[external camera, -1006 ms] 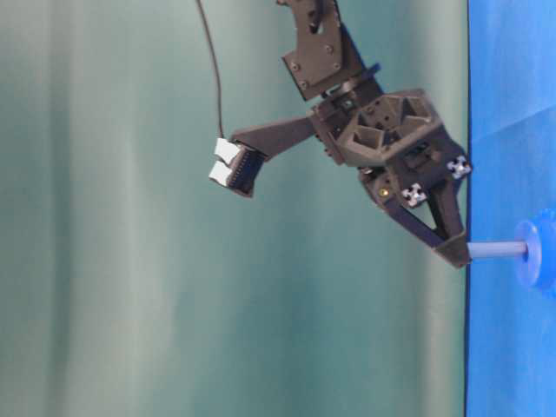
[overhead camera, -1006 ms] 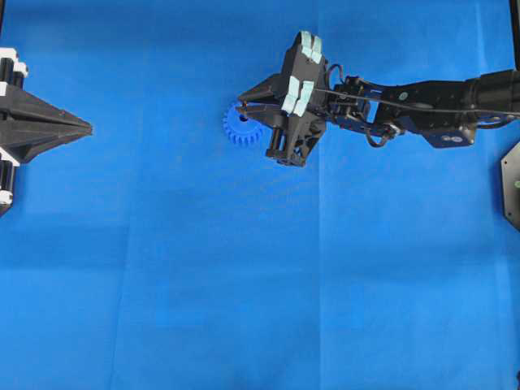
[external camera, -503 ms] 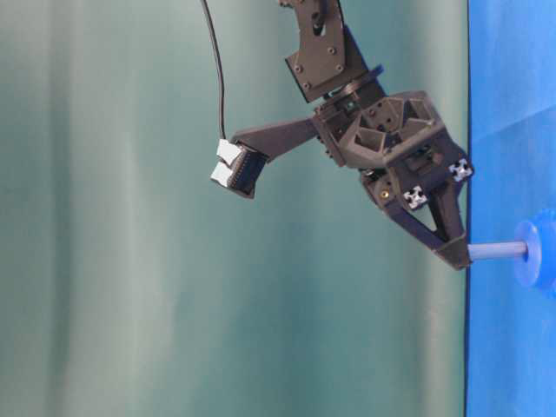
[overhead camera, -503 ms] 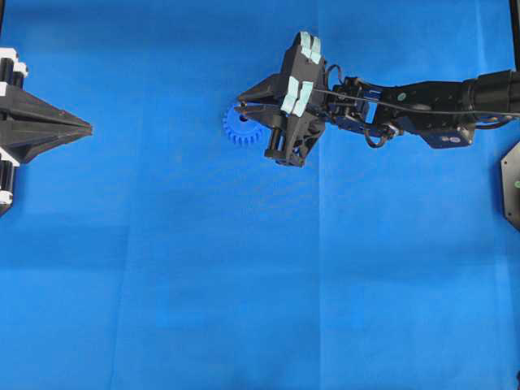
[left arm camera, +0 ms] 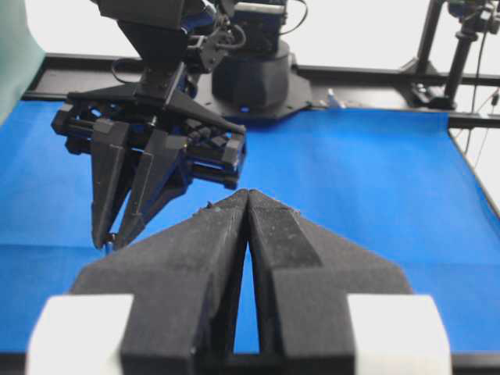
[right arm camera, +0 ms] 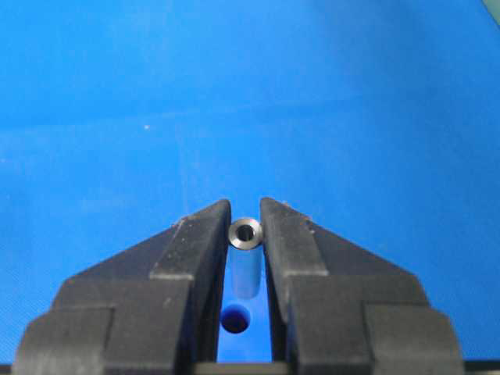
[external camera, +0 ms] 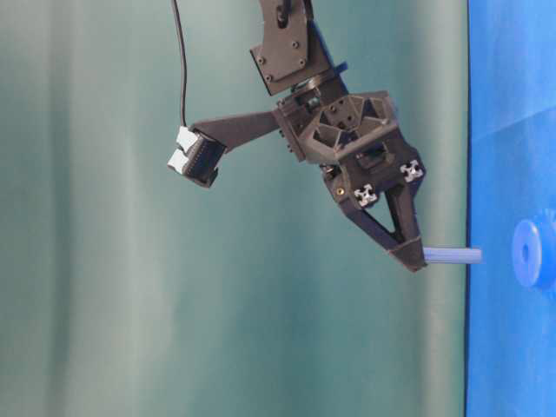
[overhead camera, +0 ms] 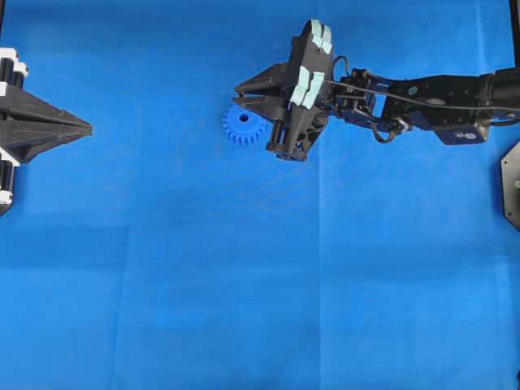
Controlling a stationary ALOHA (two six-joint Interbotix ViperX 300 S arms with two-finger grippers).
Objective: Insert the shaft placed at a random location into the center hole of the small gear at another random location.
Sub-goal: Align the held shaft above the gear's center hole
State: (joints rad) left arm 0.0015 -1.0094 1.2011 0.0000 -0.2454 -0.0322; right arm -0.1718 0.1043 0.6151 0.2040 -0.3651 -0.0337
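**Shaft held clear above the gear**

Blue cloth (overhead camera: 244, 284) covers my whole work surface. At nine o'clock in the overhead view my left gripper (overhead camera: 85, 128) sits parked, jaws pressed together on nothing. Toward one o'clock my right gripper (overhead camera: 241, 99) is pinched tight on the shaft (external camera: 452, 255), which points straight down at the cloth. From table level I see its lower end apart from the small gear (overhead camera: 242, 127). Looking along the pin through the right wrist camera, the center hole (right arm camera: 235, 319) shows below it between the jaws.
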